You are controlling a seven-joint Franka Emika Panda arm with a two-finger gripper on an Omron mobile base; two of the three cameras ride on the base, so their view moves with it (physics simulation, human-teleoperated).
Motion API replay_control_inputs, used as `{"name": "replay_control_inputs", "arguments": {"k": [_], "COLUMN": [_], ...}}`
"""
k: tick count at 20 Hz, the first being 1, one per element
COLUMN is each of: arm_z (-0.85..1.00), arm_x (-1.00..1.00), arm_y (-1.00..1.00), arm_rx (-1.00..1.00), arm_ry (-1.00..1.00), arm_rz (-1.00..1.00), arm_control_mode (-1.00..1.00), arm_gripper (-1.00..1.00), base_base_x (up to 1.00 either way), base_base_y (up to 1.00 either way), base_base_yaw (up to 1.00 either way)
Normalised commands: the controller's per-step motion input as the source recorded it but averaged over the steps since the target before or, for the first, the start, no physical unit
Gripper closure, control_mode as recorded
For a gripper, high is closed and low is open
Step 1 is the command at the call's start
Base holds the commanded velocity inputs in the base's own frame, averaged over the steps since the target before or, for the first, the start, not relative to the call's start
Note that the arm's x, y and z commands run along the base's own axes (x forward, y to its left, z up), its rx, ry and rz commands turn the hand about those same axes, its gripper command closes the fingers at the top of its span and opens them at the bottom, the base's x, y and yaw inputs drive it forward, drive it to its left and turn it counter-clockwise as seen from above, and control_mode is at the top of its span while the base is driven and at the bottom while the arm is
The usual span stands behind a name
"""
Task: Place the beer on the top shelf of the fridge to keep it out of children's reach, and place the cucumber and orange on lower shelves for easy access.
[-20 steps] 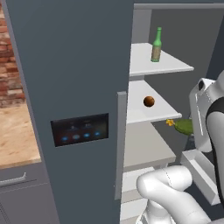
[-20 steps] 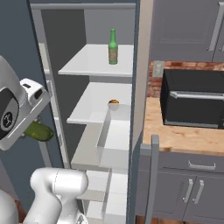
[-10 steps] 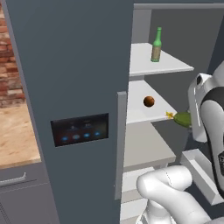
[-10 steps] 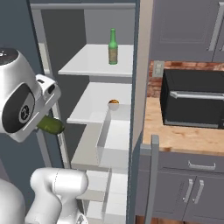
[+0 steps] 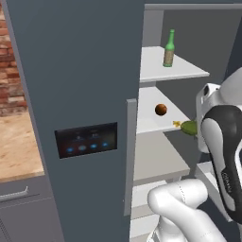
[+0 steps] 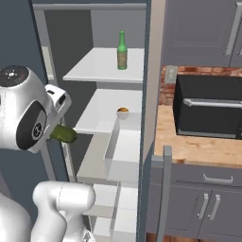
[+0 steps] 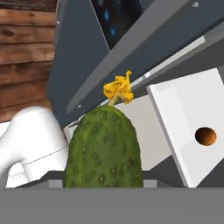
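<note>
Hand view: jaws clamped on cucumber, long axis along them, yellow-flowered tip outward.

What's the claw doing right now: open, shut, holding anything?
Claw: shut on the cucumber, carried in front of the open fridge; its yellow-flowered end points toward the shelves.
</note>
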Motion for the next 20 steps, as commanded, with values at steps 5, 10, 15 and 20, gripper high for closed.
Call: {"name": "replay_control_inputs", "arguments": {"k": [5,10,15,20], "arm_z": [-0.27,-0.16,-0.08,-0.12], "arm_x": [0.33,0.42,0.44,0.43], "arm_y": [-0.17,-0.24,-0.05,-0.04], "arm_rx": [0.0,0.0,-0.01,0.0], "arm_ry": [-0.13,-0.01,0.0,0.0], "arm_rz": [0.0,0.0,0.0,0.0], "arm_control_mode": [-1.0,-1.0,-1.0,-1.0], "arm_gripper": [1.0,1.0,1.0,1.0], "base_base_x": [0.0,0.0,0.0,0.0], "base_base_y": [0.0,0.0,0.0,0.0], "base_base_yaw": [0.0,0.0,0.0,0.0]}}
